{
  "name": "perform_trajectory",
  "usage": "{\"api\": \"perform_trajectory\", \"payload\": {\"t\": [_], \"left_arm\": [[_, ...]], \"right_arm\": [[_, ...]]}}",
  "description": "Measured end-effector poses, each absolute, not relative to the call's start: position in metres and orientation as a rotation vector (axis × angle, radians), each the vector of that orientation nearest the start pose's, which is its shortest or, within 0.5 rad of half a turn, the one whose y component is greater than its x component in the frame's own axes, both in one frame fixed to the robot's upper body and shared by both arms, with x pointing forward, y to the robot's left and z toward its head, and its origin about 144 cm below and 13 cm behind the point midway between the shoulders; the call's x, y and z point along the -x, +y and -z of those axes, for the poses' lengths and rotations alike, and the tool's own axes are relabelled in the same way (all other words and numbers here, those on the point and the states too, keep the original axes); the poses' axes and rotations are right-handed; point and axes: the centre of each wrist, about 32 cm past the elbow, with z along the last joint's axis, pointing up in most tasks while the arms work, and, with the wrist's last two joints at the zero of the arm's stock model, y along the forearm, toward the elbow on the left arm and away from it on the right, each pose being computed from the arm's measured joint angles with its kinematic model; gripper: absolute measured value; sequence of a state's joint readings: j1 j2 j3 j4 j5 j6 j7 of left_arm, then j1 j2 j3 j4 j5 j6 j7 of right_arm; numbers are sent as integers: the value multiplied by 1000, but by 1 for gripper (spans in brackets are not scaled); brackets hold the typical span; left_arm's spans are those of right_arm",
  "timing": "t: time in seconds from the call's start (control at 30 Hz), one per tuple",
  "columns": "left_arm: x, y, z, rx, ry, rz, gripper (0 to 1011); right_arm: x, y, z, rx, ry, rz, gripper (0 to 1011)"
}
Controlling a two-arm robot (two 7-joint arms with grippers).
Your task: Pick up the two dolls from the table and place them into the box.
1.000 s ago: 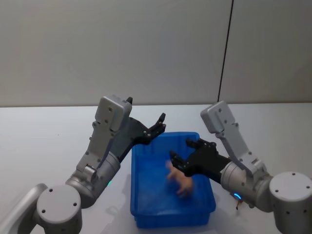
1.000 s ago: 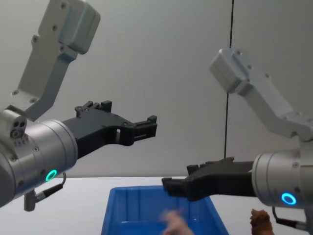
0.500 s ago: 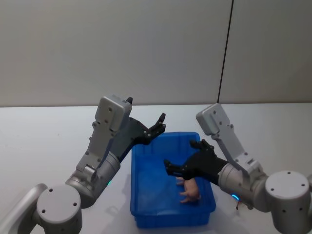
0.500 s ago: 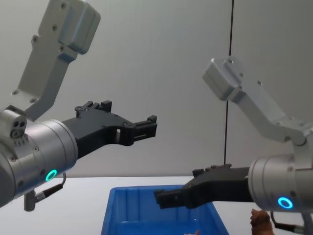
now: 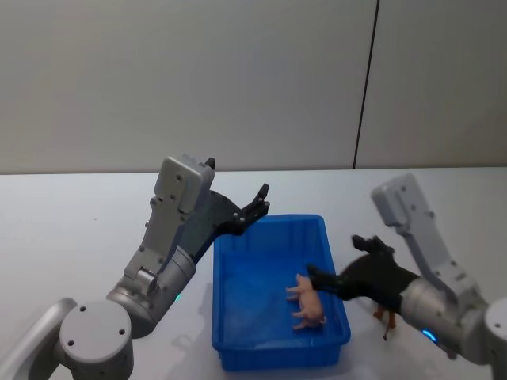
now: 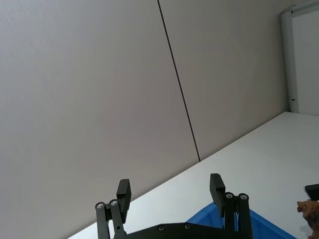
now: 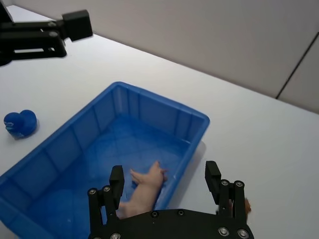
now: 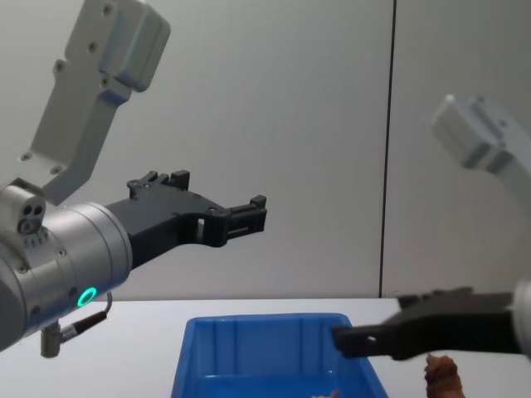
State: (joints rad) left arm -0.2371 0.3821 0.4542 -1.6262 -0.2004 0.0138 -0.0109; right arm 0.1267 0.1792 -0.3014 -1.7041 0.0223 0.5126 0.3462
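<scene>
At the far left, the robot's left arm reaches forward over the white bench (image 5: pixel 63 229). Its left claw (image 5: pixel 257 202) hangs in the air above the far left corner of the box. The claw's two fingers are spread wide apart and hold nothing.

A small blue object (image 7: pixel 20 123) lies on the bench outside the box, apart from it.

In the middle sits the box (image 5: pixel 269 222), a bright blue bin with ribbed inner walls. The pale pink doll (image 5: pixel 307 301) lies on its side on the box floor, close to the right wall.

Over the right rim of the box is the right claw (image 5: pixel 339 260). It is opened wide and empty, and the pink doll can be seen below it.

Furthest right, the reddish-brown doll (image 8: pixel 442 377) stands on the bench just beside the box's right wall. It is partly hidden under the right arm.

One doll appears to be delivered, so the step in hand looks to be fetching the brown one with the right claw. To do that well:
- Draw the claw back clear of the rim before it lowers.
- Centre the open fingers on either side of the doll's furry body, not its thin legs.
- Close gently, since the doll is small and could tip or squirt out.
- Lift high enough to clear the thick rim.
- Release over the bare floor of the box, away from the pink doll.
</scene>
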Motion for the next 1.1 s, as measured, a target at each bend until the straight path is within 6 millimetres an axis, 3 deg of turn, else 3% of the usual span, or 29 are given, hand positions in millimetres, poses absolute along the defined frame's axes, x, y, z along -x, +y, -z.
{"api": "perform_trajectory", "payload": {"t": [0.23, 0.57, 1.1], "left_arm": [[-492, 198, -1204, -61, -268, -1124, 1003], [-492, 198, -1204, -61, -268, -1124, 1003], [-492, 198, -1204, -61, -268, -1124, 1003]], "right_arm": [[-455, -193, -1204, 377, 168, 990, 1001], [-443, -203, -1199, 412, 238, 1038, 1001], [-455, -209, -1180, 486, 339, 1137, 1001]]}}
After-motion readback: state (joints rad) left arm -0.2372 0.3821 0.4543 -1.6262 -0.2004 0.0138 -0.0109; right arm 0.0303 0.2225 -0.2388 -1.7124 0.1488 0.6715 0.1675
